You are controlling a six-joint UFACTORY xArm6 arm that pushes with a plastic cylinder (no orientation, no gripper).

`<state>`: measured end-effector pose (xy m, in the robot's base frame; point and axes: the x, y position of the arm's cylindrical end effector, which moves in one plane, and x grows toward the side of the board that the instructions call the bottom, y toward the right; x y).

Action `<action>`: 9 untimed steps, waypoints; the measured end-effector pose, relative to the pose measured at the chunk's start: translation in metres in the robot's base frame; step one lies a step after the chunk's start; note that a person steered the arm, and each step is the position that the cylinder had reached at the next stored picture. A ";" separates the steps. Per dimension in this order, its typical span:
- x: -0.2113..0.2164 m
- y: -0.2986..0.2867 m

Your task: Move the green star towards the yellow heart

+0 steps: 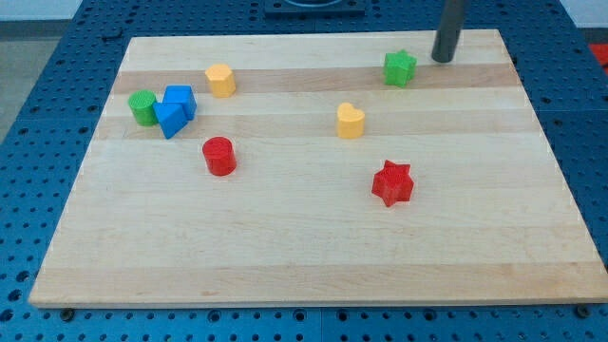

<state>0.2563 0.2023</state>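
The green star lies near the view's top right on the wooden board. The yellow heart lies below and to the left of it, near the board's middle. My tip stands just to the right of the green star and slightly above it, with a small gap between them. The rod rises out of the view's top edge.
A yellow hexagon-like block sits at the upper left. A green cylinder touches two blue blocks at the left. A red cylinder lies left of centre. A red star lies below the heart.
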 end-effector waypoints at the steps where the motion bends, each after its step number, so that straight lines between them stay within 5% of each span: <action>1: 0.010 0.001; 5: 0.030 -0.092; 9: 0.043 -0.109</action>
<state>0.2994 0.0929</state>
